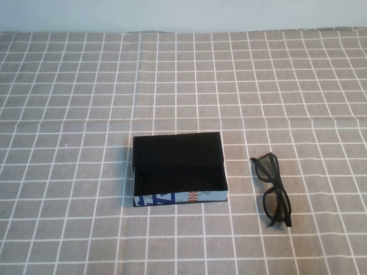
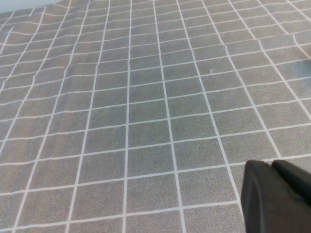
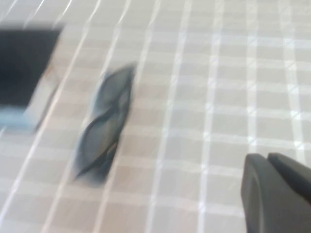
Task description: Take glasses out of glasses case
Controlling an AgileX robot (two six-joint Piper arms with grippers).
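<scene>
The glasses case [image 1: 178, 168] is a black box lying open near the table's middle, its black interior empty and its printed white front edge toward me. The black glasses [image 1: 273, 188] lie folded on the cloth just to the right of the case, apart from it. Neither arm shows in the high view. In the right wrist view my right gripper [image 3: 267, 159] is shut and empty, above the cloth to the right of the blurred glasses [image 3: 104, 124] and the case [image 3: 24, 63]. My left gripper [image 2: 271, 165] is shut and empty over bare cloth.
A grey tablecloth with a white grid [image 1: 86, 86] covers the whole table. A pale wall [image 1: 183, 14] runs along the far edge.
</scene>
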